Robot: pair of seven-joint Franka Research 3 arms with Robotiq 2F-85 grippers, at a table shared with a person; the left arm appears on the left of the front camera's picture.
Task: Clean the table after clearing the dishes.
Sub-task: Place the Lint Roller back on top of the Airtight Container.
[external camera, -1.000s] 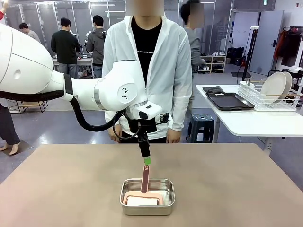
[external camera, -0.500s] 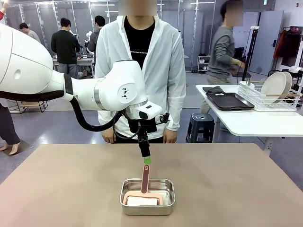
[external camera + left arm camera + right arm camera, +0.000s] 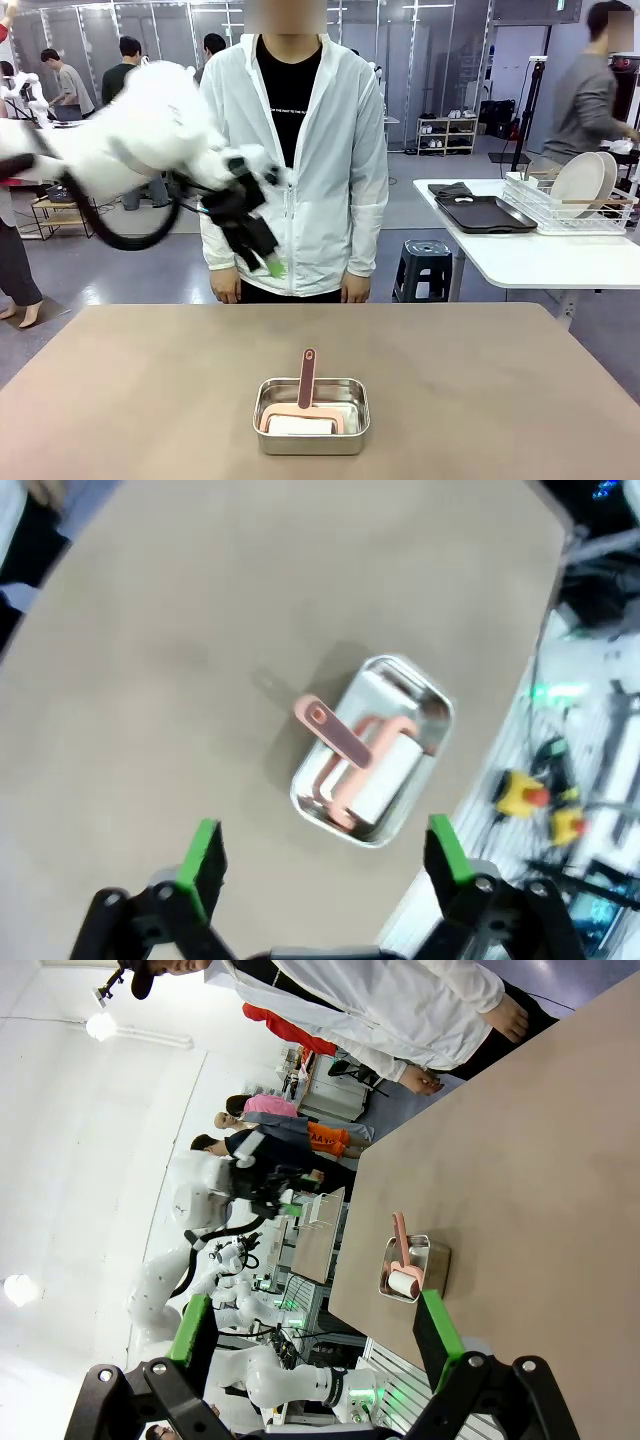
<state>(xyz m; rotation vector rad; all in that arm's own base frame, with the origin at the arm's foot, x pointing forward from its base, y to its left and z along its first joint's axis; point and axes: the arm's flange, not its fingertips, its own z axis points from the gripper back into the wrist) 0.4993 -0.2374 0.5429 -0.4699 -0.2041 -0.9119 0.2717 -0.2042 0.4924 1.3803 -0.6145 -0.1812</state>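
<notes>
Front view: dishes [image 3: 585,183] sit racked aside, our counter [image 3: 480,390] bare except the roller [image 3: 303,400] in its pan [image 3: 311,415]; wiping remains, both hands [image 3: 320,855] [image 3: 315,1335] open, empty.

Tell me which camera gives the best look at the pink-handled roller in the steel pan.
The left wrist view: it looks down on the roller, showing the pink handle, frame and white roll inside the steel pan. The front view shows it from the side, its roll partly behind the pan's wall. In the right wrist view it is small and far off.
</notes>
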